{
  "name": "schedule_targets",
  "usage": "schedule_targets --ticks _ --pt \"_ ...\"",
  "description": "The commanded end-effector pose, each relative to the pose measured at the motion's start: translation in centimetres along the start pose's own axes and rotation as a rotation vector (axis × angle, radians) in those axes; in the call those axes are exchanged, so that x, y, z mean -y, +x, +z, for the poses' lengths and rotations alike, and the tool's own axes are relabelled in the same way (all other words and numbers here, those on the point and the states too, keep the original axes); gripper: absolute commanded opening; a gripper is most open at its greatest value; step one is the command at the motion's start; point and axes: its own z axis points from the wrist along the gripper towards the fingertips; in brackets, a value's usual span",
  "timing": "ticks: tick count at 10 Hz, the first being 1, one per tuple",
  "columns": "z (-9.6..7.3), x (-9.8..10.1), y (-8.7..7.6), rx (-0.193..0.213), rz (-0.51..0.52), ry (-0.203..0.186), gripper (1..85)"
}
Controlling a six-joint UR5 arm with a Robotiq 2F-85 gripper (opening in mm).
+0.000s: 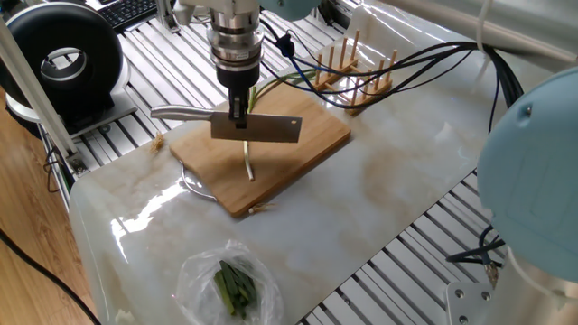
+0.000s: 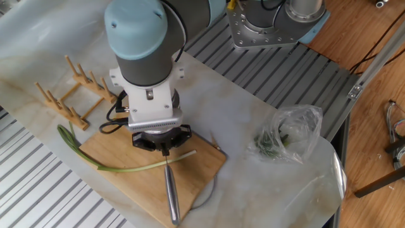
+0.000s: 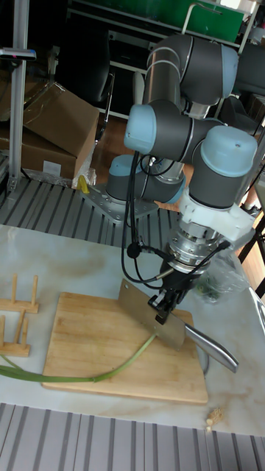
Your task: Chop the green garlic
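Your tool, clamped on the steel-handled cleaver, hangs right above the long pale-to-green garlic stalk on the bamboo board, blade lying crosswise to the stalk near its white end
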Motion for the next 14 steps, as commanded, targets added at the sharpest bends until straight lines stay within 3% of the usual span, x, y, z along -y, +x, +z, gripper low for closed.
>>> schedule_targets --ticks 1,2,6,14 --pt "0.2 -0.5 -0.5 -0.005 -0.007 -0.012 1.3" --pt "0.5 -0.7 -0.6 -0.006 -0.012 -0.012 1.3" --pt "1.0 -1.8 1.8 -0.107 -0.013 -0.021 1.3" --pt "1.7 -2.8 1.7 -0.1 -0.022 -0.032 1.3"
